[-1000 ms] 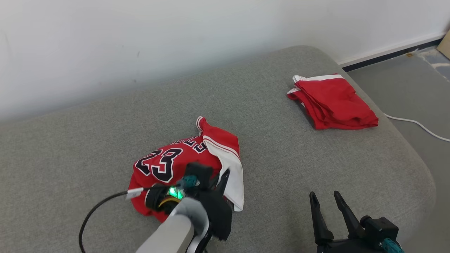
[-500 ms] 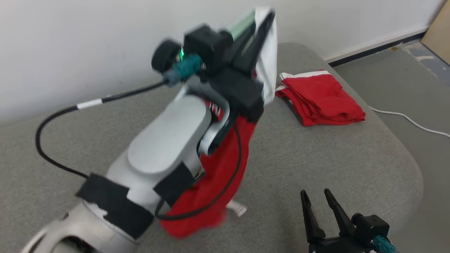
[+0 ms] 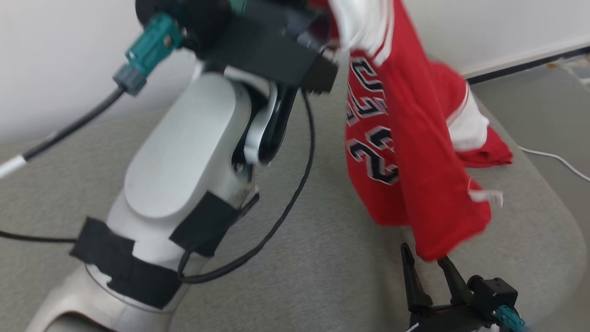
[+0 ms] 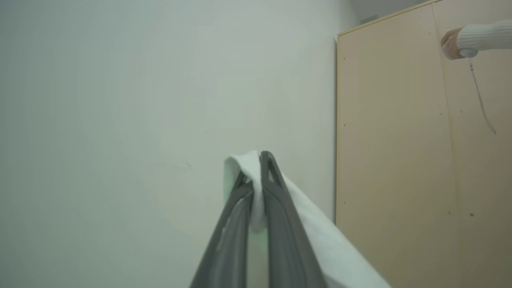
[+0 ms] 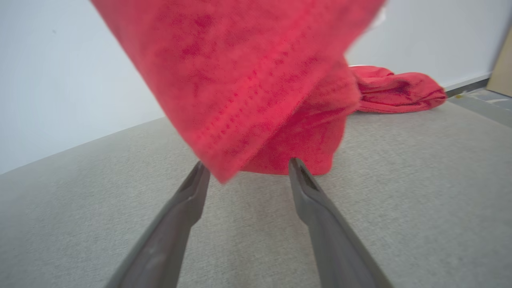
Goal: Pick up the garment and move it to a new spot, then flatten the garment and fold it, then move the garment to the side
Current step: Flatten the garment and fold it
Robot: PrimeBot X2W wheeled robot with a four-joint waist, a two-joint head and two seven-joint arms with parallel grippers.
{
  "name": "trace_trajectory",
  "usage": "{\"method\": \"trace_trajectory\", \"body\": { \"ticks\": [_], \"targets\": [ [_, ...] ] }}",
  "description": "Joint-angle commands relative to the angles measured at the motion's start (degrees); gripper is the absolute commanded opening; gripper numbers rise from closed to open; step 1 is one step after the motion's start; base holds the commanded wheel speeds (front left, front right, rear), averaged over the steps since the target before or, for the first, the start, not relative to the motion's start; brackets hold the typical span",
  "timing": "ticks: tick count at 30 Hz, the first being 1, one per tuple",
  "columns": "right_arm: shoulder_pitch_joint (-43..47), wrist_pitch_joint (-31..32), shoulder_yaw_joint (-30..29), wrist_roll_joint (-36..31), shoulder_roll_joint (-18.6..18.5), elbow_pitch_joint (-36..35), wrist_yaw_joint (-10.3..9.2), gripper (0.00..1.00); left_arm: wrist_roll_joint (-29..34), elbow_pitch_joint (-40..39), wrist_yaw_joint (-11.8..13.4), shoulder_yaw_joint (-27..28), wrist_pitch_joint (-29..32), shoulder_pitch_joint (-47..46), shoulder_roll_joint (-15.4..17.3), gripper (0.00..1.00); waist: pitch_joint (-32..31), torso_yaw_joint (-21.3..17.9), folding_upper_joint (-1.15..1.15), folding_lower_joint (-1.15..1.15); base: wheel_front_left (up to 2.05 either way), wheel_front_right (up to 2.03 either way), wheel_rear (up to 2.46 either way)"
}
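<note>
The garment (image 3: 405,138), a red basketball jersey with white trim and black numbers, hangs in the air at the upper right of the head view. My left gripper (image 4: 258,162) is raised high and shut on its white edge (image 4: 256,192). The red hem (image 5: 240,92) dangles just above my right gripper (image 5: 245,170), whose fingers stand open with nothing between them. That same right gripper (image 3: 426,260) shows low at the right of the head view, under the jersey's bottom corner.
A grey couch cushion (image 3: 299,258) lies below. A second red garment (image 5: 396,90) lies at the cushion's far right. The raised left forearm (image 3: 184,152) and its black cable (image 3: 295,184) cover the left. A pale wooden cabinet (image 4: 420,160) and a person's sleeve (image 4: 480,34) show beside the wall.
My left arm has risen further and swung the jersey up and right, so it now hangs unfurled over my right gripper. The head camera has shifted. The right gripper stays open.
</note>
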Motion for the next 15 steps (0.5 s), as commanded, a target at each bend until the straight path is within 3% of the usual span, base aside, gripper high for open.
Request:
{"method": "trace_trajectory", "body": {
  "ticks": [1,8,15],
  "targets": [
    [-0.7,0.0,0.4,-0.4,0.3,-0.2,-0.1,1.0,0.5,0.3,0.1,0.4,-0.2,1.1,0.2,0.0,2.1,4.9,-0.01,0.0,0.0,0.0,0.0],
    [-1.7,0.8,0.3,-1.7,0.2,-1.4,-0.1,1.0,2.9,7.4,-1.3,3.0,-0.2,15.9,0.1,0.0,3.8,12.8,-0.01,0.0,0.0,0.0,0.0],
    [-1.4,1.6,0.6,-2.1,0.2,-2.4,-0.1,1.0,4.9,11.2,-3.3,7.4,-0.2,27.3,0.1,0.0,3.9,15.7,-0.01,0.0,0.0,0.0,0.0]
  ]
}}
